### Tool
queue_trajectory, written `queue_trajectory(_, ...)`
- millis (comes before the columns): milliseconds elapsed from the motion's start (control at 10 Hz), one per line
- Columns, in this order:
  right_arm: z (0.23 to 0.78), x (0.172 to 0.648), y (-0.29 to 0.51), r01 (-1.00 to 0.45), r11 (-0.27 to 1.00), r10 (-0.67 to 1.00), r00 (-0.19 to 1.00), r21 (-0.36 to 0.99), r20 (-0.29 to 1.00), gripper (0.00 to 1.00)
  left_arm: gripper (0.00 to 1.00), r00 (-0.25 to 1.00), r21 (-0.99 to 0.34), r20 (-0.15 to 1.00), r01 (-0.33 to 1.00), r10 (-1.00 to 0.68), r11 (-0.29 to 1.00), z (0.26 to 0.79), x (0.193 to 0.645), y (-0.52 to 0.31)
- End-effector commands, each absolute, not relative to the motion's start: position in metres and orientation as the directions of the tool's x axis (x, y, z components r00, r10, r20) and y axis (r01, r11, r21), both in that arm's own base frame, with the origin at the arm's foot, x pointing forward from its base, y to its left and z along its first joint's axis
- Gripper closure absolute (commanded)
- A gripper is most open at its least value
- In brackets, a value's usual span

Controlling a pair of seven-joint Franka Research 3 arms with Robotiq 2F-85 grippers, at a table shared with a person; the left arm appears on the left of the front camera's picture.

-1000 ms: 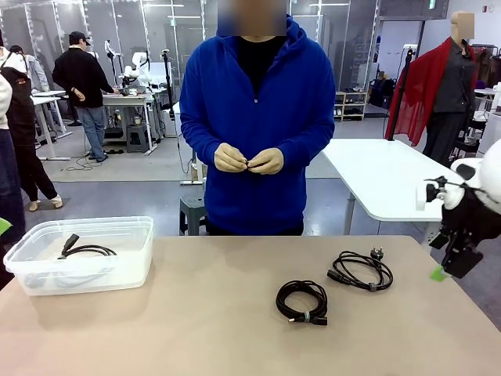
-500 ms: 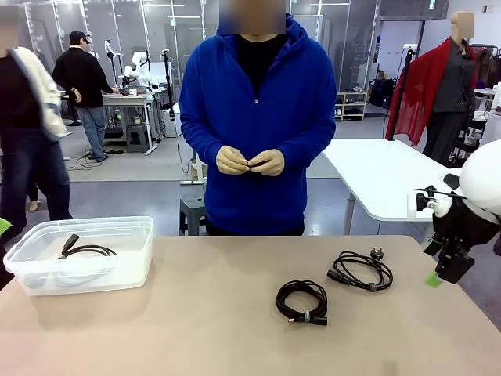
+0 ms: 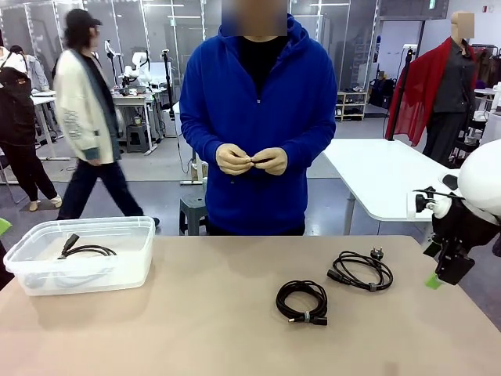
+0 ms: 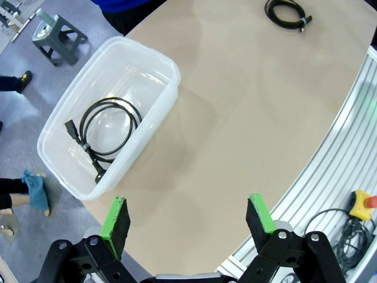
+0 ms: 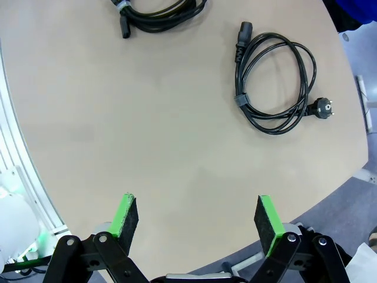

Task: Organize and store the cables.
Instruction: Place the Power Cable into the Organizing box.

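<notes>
Right tool (image 5: pixel 195 200) wide — cable (image 5: pixel 240 99) ahead

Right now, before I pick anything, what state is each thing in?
bin: open, no lid, one cable inside.
bin cable: coiled, lying in the bin.
middle cable: coiled, loose on the table.
right cable: coiled, loose on the table.
left gripper: open, empty.
right gripper: open, empty.
person's hands: together, off the table.
</notes>
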State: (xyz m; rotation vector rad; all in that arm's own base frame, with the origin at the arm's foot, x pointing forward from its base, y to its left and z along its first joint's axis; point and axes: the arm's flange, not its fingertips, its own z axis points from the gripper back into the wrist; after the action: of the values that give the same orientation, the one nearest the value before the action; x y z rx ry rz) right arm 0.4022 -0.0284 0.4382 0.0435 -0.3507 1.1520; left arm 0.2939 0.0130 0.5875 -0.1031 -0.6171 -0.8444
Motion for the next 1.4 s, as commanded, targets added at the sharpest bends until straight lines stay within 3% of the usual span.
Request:
queue_trajectory(0,0.431,0.415,-0.026,-0.931,0.333,0.919,0.285,-0.151,0.272,0.00,0.00,0.501,0.150,0.548,0.729,-0.670,0.668,0.587,0.294,0.012)
queue_trajectory(100,0.427,0.425,-0.020,-0.955,0.242,0.945,0.192,-0.170,0.264,0.00,0.00,0.501,0.150,0.548,0.729,-0.670,0.668,0.587,0.294,0.012)
queue_trajectory(500,0.417,0.462,0.004,-0.975,0.133,0.981,0.104,-0.177,0.167,0.00,0.00,0.501,0.150,0.548,0.729,-0.670,0.668,0.587,0.294,0.012)
queue_trajectory(900,0.384,0.509,0.018,-0.980,0.163,0.977,0.145,-0.110,0.158,0.00,0.00,0.501,0.150,0.548,0.729,-0.670,0.668,0.587,0.294,0.012)
queue_trajectory(1300,0.346,0.534,0.026,-0.991,0.115,0.988,0.107,-0.071,0.109,0.00,0.00,0.501,0.150,0.548,0.729,-0.670,0.668,0.587,0.294,0.012)
